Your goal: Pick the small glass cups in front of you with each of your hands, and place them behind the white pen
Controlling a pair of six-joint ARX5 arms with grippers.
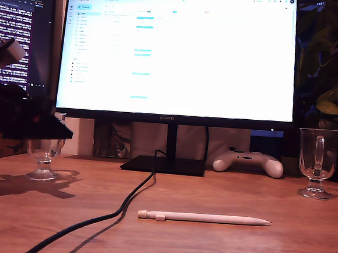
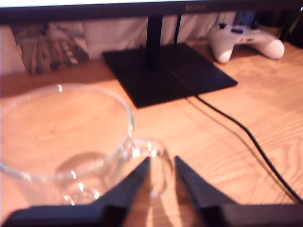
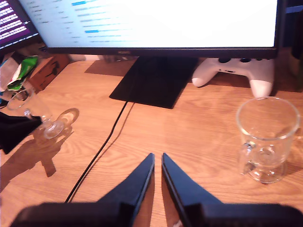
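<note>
Cups of clear glass, stemmed and round-footed with side handles, are seen standing on the wooden tabletop [image 1: 218,242]. One small glass cup [image 1: 44,155] stands at the exterior view's left, the other small glass cup [image 1: 317,163] at that view's right, well apart. Both stand farther back than the slim white pen [image 1: 204,218], which lies flat near the front edge, though each off to one side of it.

My first gripper [image 2: 162,163] is held at the first cup [image 2: 66,142], its jaws slightly parted with the cup's handle [image 2: 154,165] just ahead of the narrow gap; nothing is clasped yet. My second gripper [image 3: 157,161] hovers over bare wood with jaws nearly closed and empty, the second cup [image 3: 265,139] standing well off to one side of it.

The step in hand is judged to be the approach for the first pick. The jaws would next need to be eased forward around the handle or the wall and then closed; the second gripper would need to be swung across to its cup and opened wider.

Around them are a black cable [image 1: 100,215] trailing across the tabletop, a black monitor stand [image 1: 165,164] and a white game controller [image 1: 248,162]. The cable runs between the first cup and the pen and could be snagged.
</note>
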